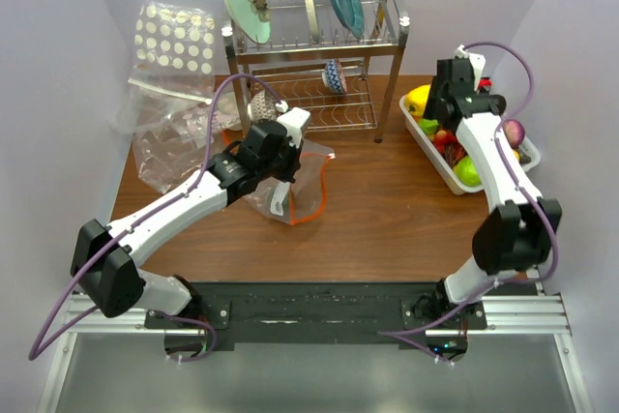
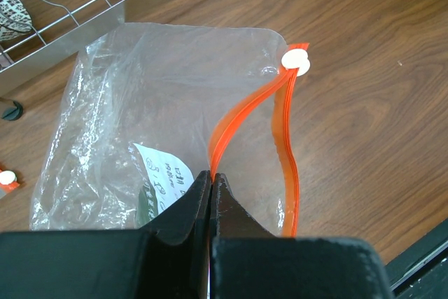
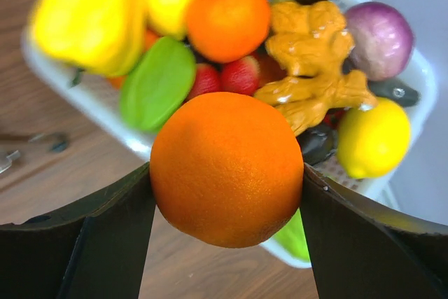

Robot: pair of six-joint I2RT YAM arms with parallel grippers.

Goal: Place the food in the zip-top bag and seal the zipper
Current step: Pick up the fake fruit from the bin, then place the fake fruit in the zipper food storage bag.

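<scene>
The zip-top bag [image 1: 302, 189] lies in mid-table, mouth open; in the left wrist view [image 2: 154, 96] it shows its white label [image 2: 165, 174]. Its orange-red zipper [image 2: 246, 111] gapes in a loop, with the white slider [image 2: 296, 61] at the far end. My left gripper [image 2: 211, 176] is shut on the near lip of the zipper strip, and it also shows in the top view [image 1: 281, 189]. My right gripper [image 3: 225, 173] is shut on an orange [image 3: 227, 162] and holds it above the near edge of the white tray [image 3: 87, 97] of toy food. From above, the right gripper [image 1: 448, 108] hovers over that tray [image 1: 428, 150].
A wire dish rack [image 1: 314, 55] with plates stands at the back centre. A large dotted clear bag [image 1: 174, 36] and other clear pouches [image 1: 164, 147] lie at the back left. The tray holds yellow, green, red and purple pieces [image 3: 157, 82].
</scene>
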